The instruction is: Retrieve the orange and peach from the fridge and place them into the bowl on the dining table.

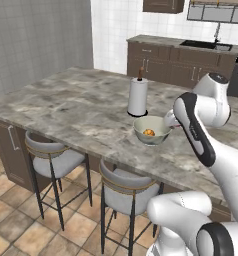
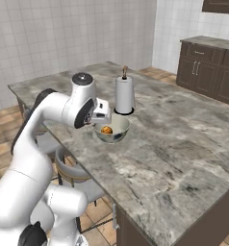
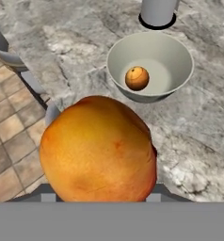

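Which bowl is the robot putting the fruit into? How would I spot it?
Find the long marble table with padded stools along its near side. Near the middle stands a white paper towel roll, and the bowl sits on the table just in front of it. It is the only dish there: round, pale grey-green, with a small orange inside.

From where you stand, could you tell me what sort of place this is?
Most likely a home kitchen: a long grey-brown marble island with grey padded stools, dark brown cabinets with a sink, and white tiled walls.
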Controlling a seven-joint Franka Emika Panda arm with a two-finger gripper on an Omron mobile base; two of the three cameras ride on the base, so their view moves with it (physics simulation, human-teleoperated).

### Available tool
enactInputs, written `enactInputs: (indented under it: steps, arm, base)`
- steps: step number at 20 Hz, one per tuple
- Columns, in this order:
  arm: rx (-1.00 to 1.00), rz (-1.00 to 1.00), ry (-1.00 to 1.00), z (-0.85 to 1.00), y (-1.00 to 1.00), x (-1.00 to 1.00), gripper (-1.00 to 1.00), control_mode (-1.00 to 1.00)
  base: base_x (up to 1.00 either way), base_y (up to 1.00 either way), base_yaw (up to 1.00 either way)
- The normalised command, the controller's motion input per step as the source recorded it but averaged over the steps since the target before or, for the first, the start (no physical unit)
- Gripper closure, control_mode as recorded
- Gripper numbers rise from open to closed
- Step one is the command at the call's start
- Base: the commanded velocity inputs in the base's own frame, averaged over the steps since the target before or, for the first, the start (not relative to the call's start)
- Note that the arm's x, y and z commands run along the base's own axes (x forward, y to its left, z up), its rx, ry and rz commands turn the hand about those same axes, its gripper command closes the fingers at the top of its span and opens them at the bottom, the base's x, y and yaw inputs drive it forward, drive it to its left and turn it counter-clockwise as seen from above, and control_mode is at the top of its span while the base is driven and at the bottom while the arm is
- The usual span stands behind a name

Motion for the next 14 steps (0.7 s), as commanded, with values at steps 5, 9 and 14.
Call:
enactInputs:
  steps: [5, 9, 14]
  arm:
    - [0.00, -0.02, 0.00, -0.37, 0.00, 0.34, 1.00, -1.00]
    - [0.00, -0.01, 0.00, -0.27, 0.00, 0.35, 1.00, -1.00]
    - [0.00, -0.02, 0.00, -0.19, 0.00, 0.33, 1.00, -1.00]
  base:
    - [0.00, 0.00, 0.00]
    - [0.00, 0.00, 0.00]
    - [0.00, 0.00, 0.00]
